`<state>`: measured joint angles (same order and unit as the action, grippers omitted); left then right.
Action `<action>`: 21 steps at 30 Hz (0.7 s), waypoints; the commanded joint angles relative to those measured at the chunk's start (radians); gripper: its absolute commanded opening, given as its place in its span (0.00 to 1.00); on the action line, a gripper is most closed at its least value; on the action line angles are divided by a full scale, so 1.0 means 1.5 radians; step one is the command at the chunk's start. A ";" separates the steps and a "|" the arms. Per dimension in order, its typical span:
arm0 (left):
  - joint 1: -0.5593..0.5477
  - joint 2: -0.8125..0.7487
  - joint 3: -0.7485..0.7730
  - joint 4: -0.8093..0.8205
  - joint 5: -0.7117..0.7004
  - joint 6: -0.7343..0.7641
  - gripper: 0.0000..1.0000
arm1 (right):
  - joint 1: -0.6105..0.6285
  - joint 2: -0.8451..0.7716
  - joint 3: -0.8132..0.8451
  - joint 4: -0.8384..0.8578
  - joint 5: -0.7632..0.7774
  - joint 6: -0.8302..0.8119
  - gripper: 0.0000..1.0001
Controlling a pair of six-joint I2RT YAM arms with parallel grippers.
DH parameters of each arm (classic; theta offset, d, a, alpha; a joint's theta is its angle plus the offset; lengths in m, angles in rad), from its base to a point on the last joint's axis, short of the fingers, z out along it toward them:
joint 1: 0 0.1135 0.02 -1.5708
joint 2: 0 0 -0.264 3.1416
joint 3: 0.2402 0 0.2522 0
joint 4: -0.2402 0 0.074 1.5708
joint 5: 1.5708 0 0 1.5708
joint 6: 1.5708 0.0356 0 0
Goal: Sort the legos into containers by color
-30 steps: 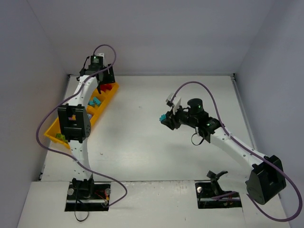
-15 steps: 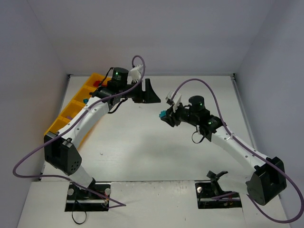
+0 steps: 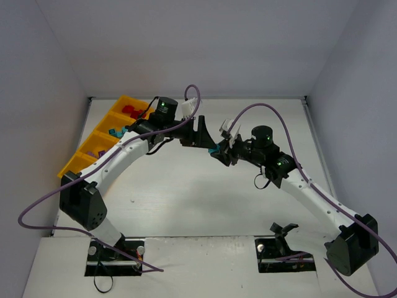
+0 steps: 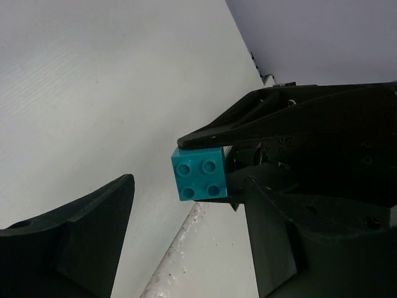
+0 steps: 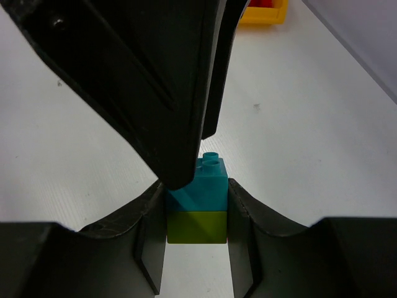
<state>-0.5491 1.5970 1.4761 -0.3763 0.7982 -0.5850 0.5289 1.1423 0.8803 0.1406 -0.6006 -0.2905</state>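
Note:
My right gripper (image 3: 222, 152) is shut on a small stack, a teal brick (image 5: 197, 183) on a lime green brick (image 5: 196, 226), held above the table's middle; its jaws (image 5: 196, 231) pinch both sides. My left gripper (image 3: 201, 131) is open right next to it. In the left wrist view the teal brick's studded face (image 4: 198, 174) shows ahead, between the wide-apart left fingers (image 4: 80, 239). One left finger (image 5: 142, 74) overlaps the teal brick's upper corner in the right wrist view. The orange-yellow tray (image 3: 73, 166) lies at the far left, with red (image 3: 130, 112), teal (image 3: 115, 132) and purple (image 3: 96, 152) legos in its compartments.
A corner of the tray with red bricks (image 5: 263, 9) shows at the top of the right wrist view. Grey walls enclose the white table on three sides. Purple cables loop over both arms. A black clamp (image 3: 282, 231) stands by the right base.
My left arm swung from over the tray to the right and now meets the right gripper's stack at the table's middle. The right gripper kept hold of the stack and barely shifted.

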 commanded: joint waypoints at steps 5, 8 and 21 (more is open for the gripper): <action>-0.026 -0.026 0.025 0.025 0.021 -0.005 0.62 | -0.002 -0.024 0.030 0.033 -0.022 -0.002 0.05; -0.033 -0.023 0.024 0.019 0.011 -0.002 0.57 | -0.002 -0.027 0.030 0.034 -0.023 0.000 0.05; -0.040 -0.013 0.027 0.032 0.008 -0.003 0.19 | -0.002 -0.034 0.021 0.032 -0.017 0.002 0.08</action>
<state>-0.5961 1.5970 1.4765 -0.3779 0.7944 -0.5957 0.5289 1.1233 0.8799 0.1226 -0.6083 -0.2920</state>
